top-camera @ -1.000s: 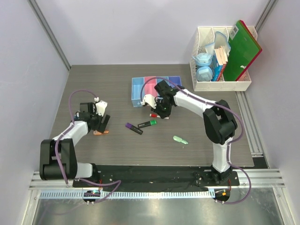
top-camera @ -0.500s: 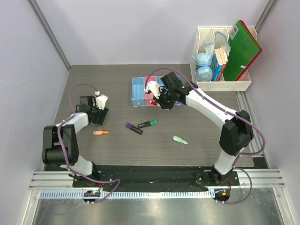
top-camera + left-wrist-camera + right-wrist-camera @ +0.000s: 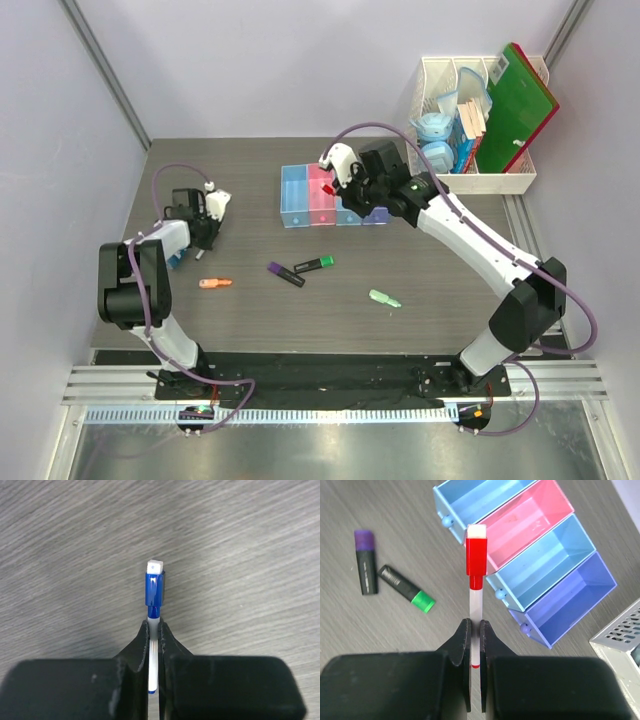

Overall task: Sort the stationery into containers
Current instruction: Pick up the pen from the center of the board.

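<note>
Overhead, the right jaws hang above the bins [image 3: 295,195]; markers [image 3: 286,274] lie on the bench [image 3: 250,170]. Left wrist: jaws clamp a blue-capped pen [image 3: 154,587]. Right wrist: jaws grip the red-capped pen [image 3: 475,555] by the pink bin [image 3: 525,517].

Four joined open bins [image 3: 297,196], coloured light blue, pink, light blue and purple, sit at the counter's 12 o'clock. A white red-capped pen [image 3: 475,555], pinched in the right jaws, points cap-first at the pink bin. A white blue-capped pen [image 3: 154,587] is pinched in the left jaws at 9 o'clock. Near the centre a purple-ended marker [image 3: 285,274] and a green-ended marker [image 3: 314,265] lie just beside each other. An orange piece [image 3: 214,283] lies at their 9 o'clock and a mint-green piece [image 3: 384,298] at their 4 o'clock.
</note>
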Controlling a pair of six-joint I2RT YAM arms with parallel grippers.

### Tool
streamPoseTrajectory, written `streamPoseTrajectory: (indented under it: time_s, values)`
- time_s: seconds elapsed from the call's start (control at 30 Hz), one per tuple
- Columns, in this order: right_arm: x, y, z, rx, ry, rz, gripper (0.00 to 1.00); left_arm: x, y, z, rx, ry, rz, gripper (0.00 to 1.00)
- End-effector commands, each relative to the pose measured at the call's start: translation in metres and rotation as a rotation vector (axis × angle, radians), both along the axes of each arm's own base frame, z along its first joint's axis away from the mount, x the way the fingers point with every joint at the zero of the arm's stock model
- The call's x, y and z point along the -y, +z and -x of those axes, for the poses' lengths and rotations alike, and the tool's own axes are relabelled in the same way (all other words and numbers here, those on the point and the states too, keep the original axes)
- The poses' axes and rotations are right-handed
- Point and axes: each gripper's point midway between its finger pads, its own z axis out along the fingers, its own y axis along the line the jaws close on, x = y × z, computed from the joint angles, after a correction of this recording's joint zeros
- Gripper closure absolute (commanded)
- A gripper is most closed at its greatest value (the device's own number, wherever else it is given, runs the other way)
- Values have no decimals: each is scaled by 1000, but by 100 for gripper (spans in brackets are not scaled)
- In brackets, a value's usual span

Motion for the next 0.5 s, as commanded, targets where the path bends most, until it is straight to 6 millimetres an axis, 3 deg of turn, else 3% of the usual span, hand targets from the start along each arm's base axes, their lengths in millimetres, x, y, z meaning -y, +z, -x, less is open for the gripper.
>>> streamPoseTrajectory:
  time_s: [0.0, 0.1, 0.2, 0.3, 0.47]
  values:
    - [-3, 30, -16, 83, -125, -128, 97, -5, -24, 26, -145, 18, 13, 100]
    - [-6, 29, -25, 85, -165, -165, 97, 0, -20, 31, -161, 5, 37, 100]
    - [-11, 21, -40, 68, -205, -205, 98, 8, 0, 32, -155, -9, 77, 100]
    - [-25, 13, -54, 6, -209, -293, 99, 29, 37, 25, -87, -36, 189, 100]
    - [-50, -3, -74, -125, -190, -444, 99, 90, 122, 11, 75, -183, 519, 100]
